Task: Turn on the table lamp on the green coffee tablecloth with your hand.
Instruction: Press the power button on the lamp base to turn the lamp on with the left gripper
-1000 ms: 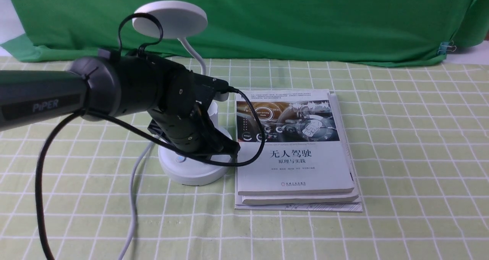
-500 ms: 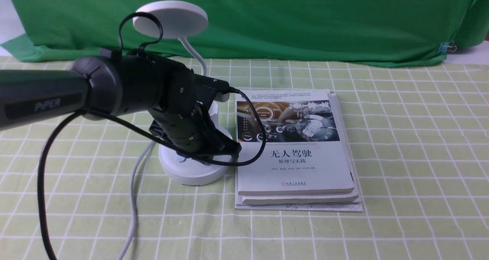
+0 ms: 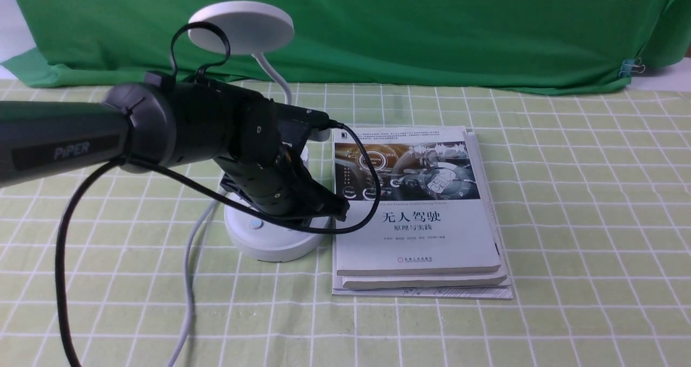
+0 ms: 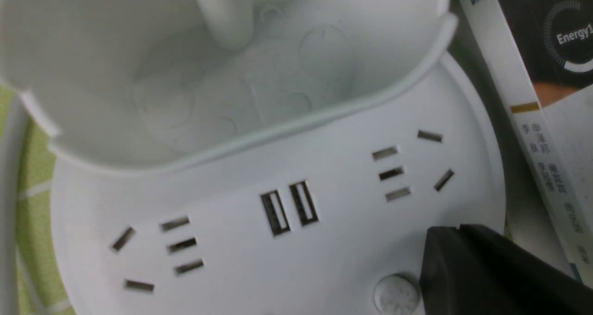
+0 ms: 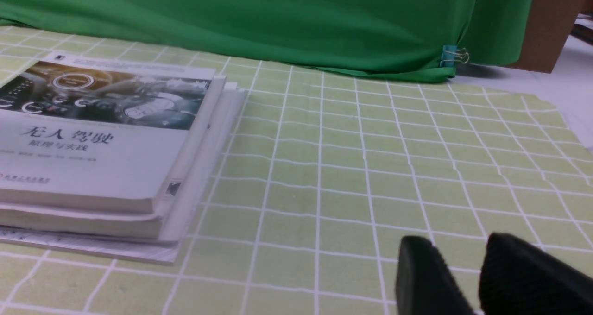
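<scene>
Lamp (image 3: 272, 240) stands on the cloth (image 3: 567, 194), just beside the books (image 3: 421, 237). Left gripper (image 3: 336, 210) is over the lamp base, fingers together, empty, tip beside a round button (image 4: 396, 297). Right gripper (image 5: 473, 273) is slightly parted, empty.

Matt plastic, seemingly — table lamp (image 4: 324, 241); tablecloth (image 3: 567, 194) — woven cloth.
</scene>
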